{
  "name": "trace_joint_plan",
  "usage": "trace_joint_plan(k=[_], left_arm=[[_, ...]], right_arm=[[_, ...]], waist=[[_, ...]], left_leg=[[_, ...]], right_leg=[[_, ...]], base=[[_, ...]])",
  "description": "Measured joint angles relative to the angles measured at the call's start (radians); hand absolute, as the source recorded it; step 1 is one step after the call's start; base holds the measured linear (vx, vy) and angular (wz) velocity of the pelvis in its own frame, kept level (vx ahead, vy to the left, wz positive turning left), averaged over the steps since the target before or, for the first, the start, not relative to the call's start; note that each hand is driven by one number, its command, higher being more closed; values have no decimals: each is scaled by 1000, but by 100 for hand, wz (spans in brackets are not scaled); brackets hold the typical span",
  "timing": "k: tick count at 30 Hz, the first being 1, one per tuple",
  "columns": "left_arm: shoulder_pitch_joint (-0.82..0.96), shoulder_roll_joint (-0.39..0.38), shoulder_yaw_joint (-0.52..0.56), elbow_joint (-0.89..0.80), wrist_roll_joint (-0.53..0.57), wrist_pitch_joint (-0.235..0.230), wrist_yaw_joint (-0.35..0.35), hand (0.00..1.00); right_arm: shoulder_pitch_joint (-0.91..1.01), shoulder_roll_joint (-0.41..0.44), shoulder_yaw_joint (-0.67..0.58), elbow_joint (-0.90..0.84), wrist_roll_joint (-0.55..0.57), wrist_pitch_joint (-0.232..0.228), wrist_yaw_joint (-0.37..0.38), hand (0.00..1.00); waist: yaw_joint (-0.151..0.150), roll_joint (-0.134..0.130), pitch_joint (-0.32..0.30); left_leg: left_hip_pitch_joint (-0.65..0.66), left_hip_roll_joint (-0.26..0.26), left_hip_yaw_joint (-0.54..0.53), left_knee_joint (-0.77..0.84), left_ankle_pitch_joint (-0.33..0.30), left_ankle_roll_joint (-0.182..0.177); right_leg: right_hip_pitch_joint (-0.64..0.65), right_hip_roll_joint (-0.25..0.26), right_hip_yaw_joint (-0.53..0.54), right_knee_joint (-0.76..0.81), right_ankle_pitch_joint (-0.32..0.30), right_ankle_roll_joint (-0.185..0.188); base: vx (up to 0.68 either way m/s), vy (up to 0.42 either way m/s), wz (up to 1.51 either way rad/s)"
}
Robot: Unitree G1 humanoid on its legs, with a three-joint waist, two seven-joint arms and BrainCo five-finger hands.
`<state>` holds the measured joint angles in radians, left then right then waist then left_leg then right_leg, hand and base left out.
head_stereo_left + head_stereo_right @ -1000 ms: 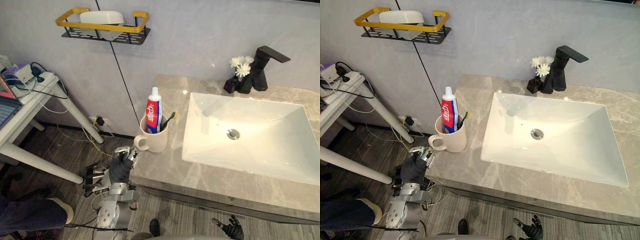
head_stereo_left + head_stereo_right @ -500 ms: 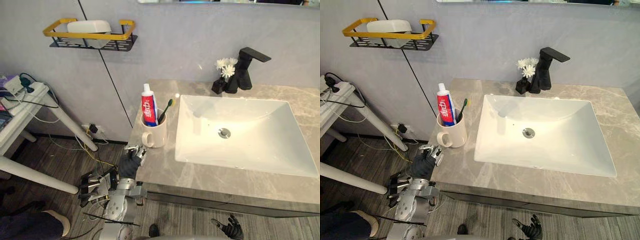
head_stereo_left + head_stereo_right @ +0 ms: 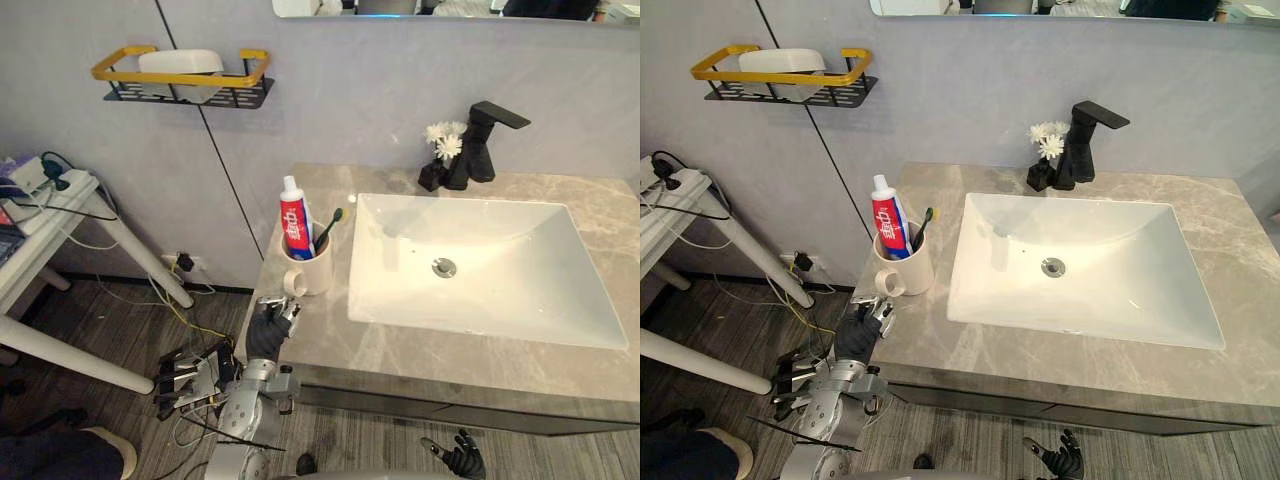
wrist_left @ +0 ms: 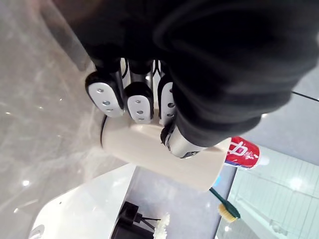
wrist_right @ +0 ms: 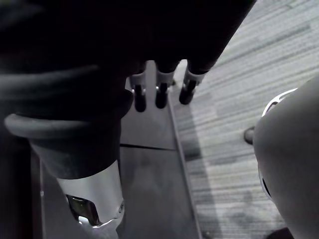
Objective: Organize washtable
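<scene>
- The counter point(image 3: 420, 350) is a slab of grey-beige stone with pale veins and a polished, glossy top. It stands against a smooth grey wall point(image 3: 360, 90).
- A white rectangular sink point(image 3: 520, 290) with sloping glossy walls is set into the counter, with a round metal drain in its floor.
- Behind the sink stands an angular matt black tap point(image 3: 485, 140). Just beside it are small white flowers point(image 3: 440, 138) in a dark vase.
- The floor point(image 3: 120, 320) is dark wood-grain planking. A white table point(image 3: 50, 230) stands at the left, well apart from the counter.
- On the wall hangs a shelf point(image 3: 250, 75) with a black perforated base and a yellow rail. It holds a white rounded dish point(image 3: 180, 65).
- A cream mug point(image 3: 308, 270) with a loop handle stands upright near the counter's left edge, beside the sink.
- In the mug are a red, white and blue toothpaste tube point(image 3: 294, 222), cap up, and a toothbrush point(image 3: 330, 225) leaning toward the sink.
- The left hand point(image 3: 268, 330) is at the counter's front left corner, just below the mug's handle. Its fingers point(image 4: 132, 102) are loosely bent and grip nothing; whether they touch the mug I cannot tell.
- The right hand point(image 3: 458, 458) hangs low below the counter's front edge, fingers point(image 5: 160, 94) spread and empty.
</scene>
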<state>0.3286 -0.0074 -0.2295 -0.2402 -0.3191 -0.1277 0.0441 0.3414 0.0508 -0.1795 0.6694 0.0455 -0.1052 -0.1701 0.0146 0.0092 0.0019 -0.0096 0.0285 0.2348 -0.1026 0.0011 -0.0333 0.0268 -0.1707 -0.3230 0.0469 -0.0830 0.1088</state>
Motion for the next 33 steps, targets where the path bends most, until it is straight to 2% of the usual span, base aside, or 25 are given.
trace_joint_plan(k=[19,26,30,33], left_arm=[[-189,2,-52,126,56,9,24,100],[-279,2,-17,174,78,9,70,100],[-317,4,28,174,97,8,95,100],[-321,2,32,178,99,8,103,100]], right_arm=[[19,0,3,-29,-9,0,4,0],[19,-2,5,-30,-9,-1,22,0],[19,-2,17,-39,-9,-3,23,0],[19,-2,22,-39,-9,-4,24,0]], waist=[[-5,-9,-3],[-7,-12,-1],[-27,-16,1],[-29,-19,3]], left_leg=[[-10,8,19,5,7,2],[-13,8,27,6,7,2],[-13,8,26,6,8,2],[-13,8,27,6,8,2]], right_leg=[[-23,10,32,0,0,0],[-31,11,47,1,0,0],[-31,11,48,1,0,0],[-32,11,50,1,0,0]], base=[[20,-5,-3],[7,-1,-4],[0,0,0],[0,0,0]])
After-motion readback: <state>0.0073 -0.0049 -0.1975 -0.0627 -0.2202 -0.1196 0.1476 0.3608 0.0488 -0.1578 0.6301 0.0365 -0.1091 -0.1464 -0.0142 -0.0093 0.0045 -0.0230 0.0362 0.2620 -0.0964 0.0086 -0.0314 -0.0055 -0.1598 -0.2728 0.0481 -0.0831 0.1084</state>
